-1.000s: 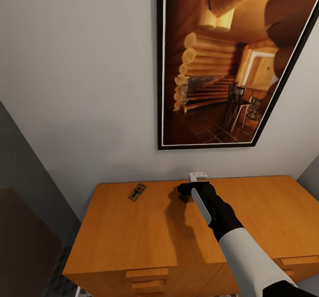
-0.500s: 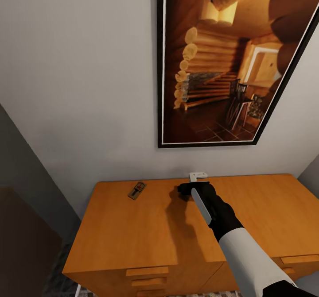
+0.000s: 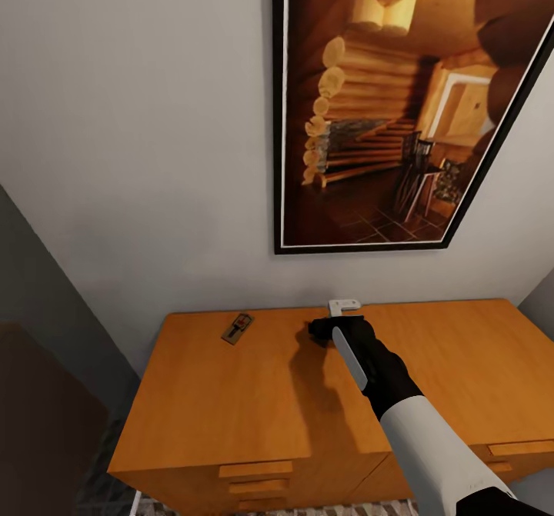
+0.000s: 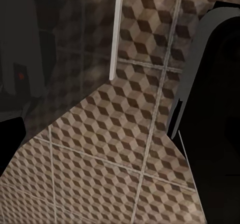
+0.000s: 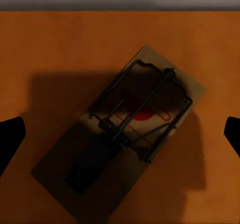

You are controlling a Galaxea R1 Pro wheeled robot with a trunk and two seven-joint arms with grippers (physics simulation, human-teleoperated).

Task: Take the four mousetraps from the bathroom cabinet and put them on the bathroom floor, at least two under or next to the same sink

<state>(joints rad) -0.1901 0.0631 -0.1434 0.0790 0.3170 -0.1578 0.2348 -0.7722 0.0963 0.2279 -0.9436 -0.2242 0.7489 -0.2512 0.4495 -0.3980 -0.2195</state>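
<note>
Two flat brown wooden mousetraps on the orange-brown wooden cabinet (image 3: 231, 401): one (image 3: 238, 328) far left, one (image 5: 122, 129) between the right gripper's (image 5: 120, 134) spread-open fingertips; left gripper's state unclear.

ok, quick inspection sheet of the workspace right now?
Surface: orange-brown cabinet top, drawer handles along its front.
Job's things: one mousetrap near the back left of the top; another mousetrap lies flat on the top below the right hand; cube-pattern floor.
Clutter: nothing seen.
Grippers: right hand over the cabinet top, its dark fingertips wide apart on either side of the trap, not touching it. Left hand: fingers not clear, state unknown.
Cables: nothing seen.
Surroundings: grey wall, framed log-cabin picture.
</note>
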